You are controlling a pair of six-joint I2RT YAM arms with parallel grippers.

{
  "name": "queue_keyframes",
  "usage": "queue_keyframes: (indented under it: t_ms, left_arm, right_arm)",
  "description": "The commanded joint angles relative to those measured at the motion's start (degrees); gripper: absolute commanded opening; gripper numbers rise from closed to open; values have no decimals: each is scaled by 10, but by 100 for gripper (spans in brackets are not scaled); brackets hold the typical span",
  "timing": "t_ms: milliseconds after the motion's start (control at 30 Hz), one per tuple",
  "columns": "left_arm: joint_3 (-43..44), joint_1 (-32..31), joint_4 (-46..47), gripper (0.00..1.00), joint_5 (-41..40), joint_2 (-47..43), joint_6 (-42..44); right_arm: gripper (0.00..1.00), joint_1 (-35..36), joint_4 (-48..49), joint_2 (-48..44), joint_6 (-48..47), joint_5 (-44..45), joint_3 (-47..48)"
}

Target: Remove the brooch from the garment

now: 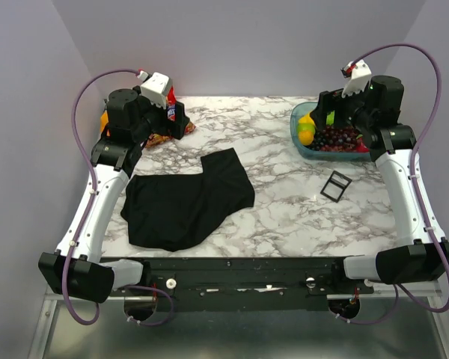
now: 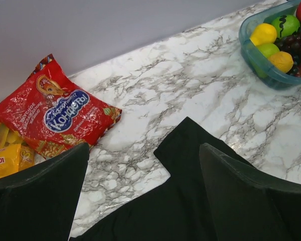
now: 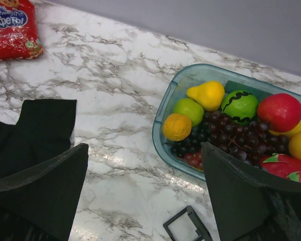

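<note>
The garment [image 1: 183, 198], a black T-shirt, lies crumpled on the marble table's left-centre. It also shows in the left wrist view [image 2: 190, 150] and in the right wrist view [image 3: 40, 125]. No brooch shows on it in any view. My left gripper [image 1: 181, 120] hangs open and empty at the back left, above the table beyond the garment's upper edge [image 2: 143, 201]. My right gripper [image 1: 325, 112] hangs open and empty at the back right, over the table beside the fruit tub [image 3: 145, 196].
A small black square tray [image 1: 335, 185] lies right of the garment and shows in the right wrist view [image 3: 176, 220]. A blue-green tub [image 1: 295, 123] of fruit stands back right. A red snack bag [image 2: 55, 115] and yellow packets [image 2: 5, 155] lie back left.
</note>
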Motion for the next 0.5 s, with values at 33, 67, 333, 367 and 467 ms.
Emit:
queue_keyframes:
  t_ms: [33,67,333,367,467]
  left_arm:
    - [-5,-2,-23,99,16,-7,27]
    - [-8,-2,-29,99,16,-9,30]
    - [-55,-2,-127,97,58,-44,192]
    - [-65,-2,-160,97,62,-52,213]
    - [-97,-2,-266,97,84,-78,321]
  right_arm:
    - [100,-1,0,2,2,-13,-2]
    - [100,-1,0,2,-1,-13,-3]
    - [100,-1,-36,-51,-201,-216,-73]
    - [100,0,-39,-66,-244,-250,-97]
    - [98,21,-33,-110,-366,-302,-187]
